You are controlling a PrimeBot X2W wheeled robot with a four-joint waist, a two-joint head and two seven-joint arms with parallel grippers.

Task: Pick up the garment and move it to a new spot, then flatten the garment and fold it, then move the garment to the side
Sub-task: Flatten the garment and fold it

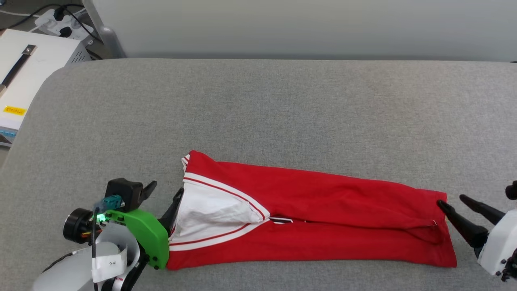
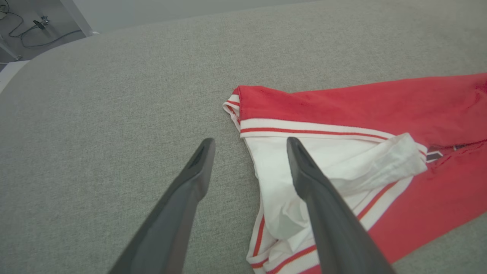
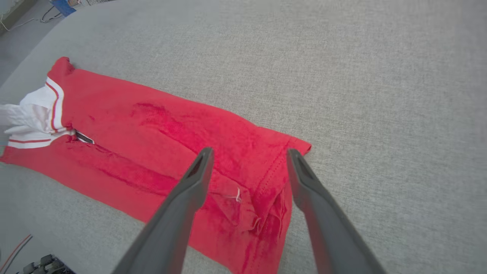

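We've got the red mesh-fabric shirt (image 1: pixel 315 210) folded into a long narrow band, lying flat along the near edge of the grey fabric-covered tabletop (image 1: pixel 258 105). It lies nearer the right edge than the left. At the band's left end a crumpled white sleeve (image 1: pixel 210 214) sits framed by red-and-white striped trim. A sliver of black, white-outlined lettering (image 1: pixel 281 220) peeks from the crease where the two red halves meet. The right end is the stitched hem, a little bunched at its near corner.

Over to the left gripper (image 1: pixel 165 190) now: it sits at the sleeve end with its jaws spread wide and nothing between them. In the left wrist view (image 2: pixel 250 142), one dark finger (image 2: pixel 323 205) lies over the white sleeve and the other (image 2: pixel 182 198) over bare grey fabric beside the shirt (image 2: pixel 361 110).

And the right gripper (image 1: pixel 451 200) is at the hem end, jaws wide as well and gripping nothing. From the right wrist view (image 3: pixel 250 151) both fingers straddle the rumpled hem of the shirt (image 3: pixel 152 133).

Beyond the far left corner we can see a white box with a black strap handle (image 1: pixel 24 68).
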